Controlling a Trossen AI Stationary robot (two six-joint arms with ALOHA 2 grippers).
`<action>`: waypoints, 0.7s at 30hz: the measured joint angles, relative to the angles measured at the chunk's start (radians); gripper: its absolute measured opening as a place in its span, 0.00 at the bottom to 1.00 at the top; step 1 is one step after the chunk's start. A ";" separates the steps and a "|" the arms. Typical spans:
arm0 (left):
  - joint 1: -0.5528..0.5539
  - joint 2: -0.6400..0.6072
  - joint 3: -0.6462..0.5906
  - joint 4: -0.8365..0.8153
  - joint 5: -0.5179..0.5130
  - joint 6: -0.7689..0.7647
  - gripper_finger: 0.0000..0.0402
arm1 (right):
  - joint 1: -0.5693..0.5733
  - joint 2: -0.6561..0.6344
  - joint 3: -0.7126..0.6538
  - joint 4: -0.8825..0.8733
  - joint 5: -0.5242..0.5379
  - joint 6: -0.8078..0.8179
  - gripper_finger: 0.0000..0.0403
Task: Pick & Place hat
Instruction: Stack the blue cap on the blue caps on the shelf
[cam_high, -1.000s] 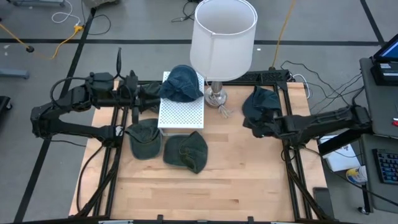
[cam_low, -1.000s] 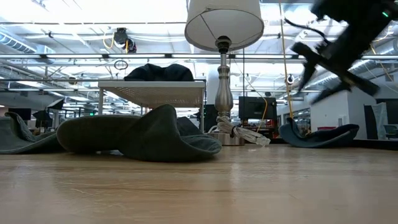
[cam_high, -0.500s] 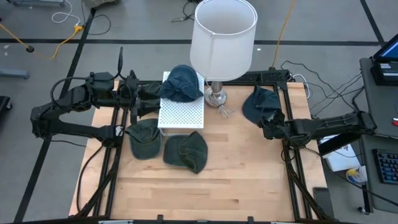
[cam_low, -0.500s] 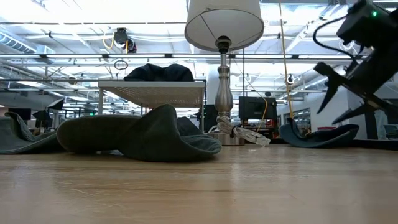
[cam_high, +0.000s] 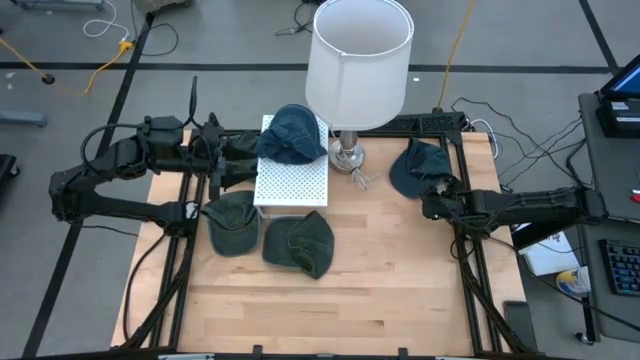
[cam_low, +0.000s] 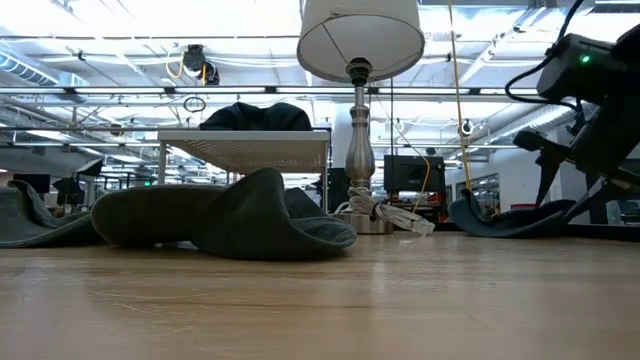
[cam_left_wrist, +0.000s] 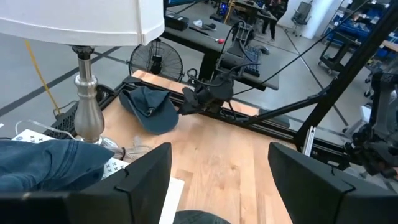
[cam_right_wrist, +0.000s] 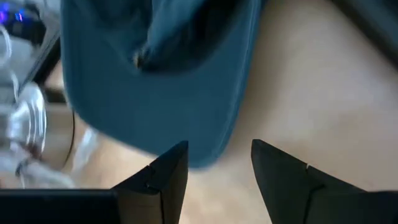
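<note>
Dropping right gripper (cam_high: 432, 203), jaws apart and empty, to blue hat (cam_high: 418, 165) at table's two o'clock | left gripper (cam_high: 240, 160) just opened beside rack hat (cam_high: 292, 133) | grasp next

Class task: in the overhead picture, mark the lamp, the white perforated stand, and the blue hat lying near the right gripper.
lamp (cam_high: 358, 62): high view, on the white shade.
white perforated stand (cam_high: 291, 182): high view, on its bare top.
blue hat (cam_high: 418, 163): high view, on the crown.

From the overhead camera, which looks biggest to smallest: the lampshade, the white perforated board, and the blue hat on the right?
1. Lampshade, though it stands nearer the camera, which inflates it.
2. White perforated board, partly covered.
3. Blue hat on the right.
</note>
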 joint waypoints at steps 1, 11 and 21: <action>0.000 0.000 0.000 -0.001 0.000 0.004 0.68 | -0.020 0.007 0.000 0.001 0.006 -0.005 0.42; 0.000 0.000 0.000 -0.004 -0.009 0.059 0.68 | -0.228 0.133 0.000 0.252 -0.013 -0.237 0.42; 0.000 0.000 0.000 -0.053 -0.008 0.045 0.68 | -0.321 0.274 -0.063 0.389 -0.096 -0.234 0.27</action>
